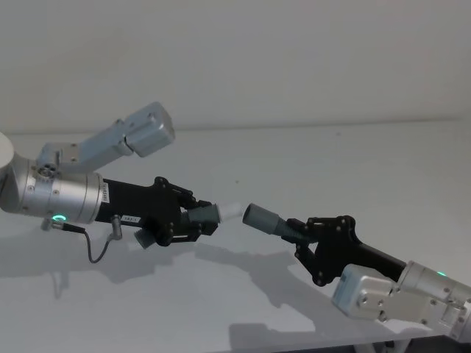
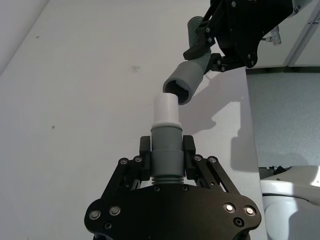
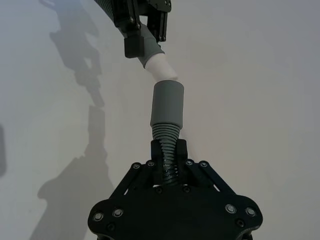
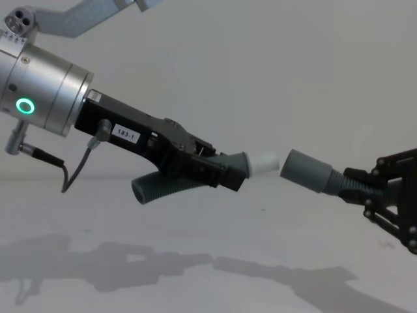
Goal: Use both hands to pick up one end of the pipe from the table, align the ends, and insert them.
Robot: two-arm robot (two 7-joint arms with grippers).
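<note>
Left wrist view puts the left gripper [image 2: 166, 156] with its jaws clenched on the grey collar of one hose piece [image 2: 166, 150], whose white tip [image 2: 166, 107] sticks out just ahead of the jaws. Opposite, the right gripper [image 3: 166, 156] has its jaws clamped on the ribs of the other hose piece [image 3: 165, 132], just behind its grey cuff [image 3: 167, 104]. Both pieces hang above the counter [image 1: 383, 176].

Tip and cuff mouth sit very near but apart, and the cuff slants across the tip's line. A good join likely needs one wrist turned until both axes match, then a slow, straight push. The ribbed stretch ahead of the right jaws may bend under load.

Behind the left jaws the loose tail [image 4: 153, 188] hangs free. Nothing stands between the two ends.
</note>
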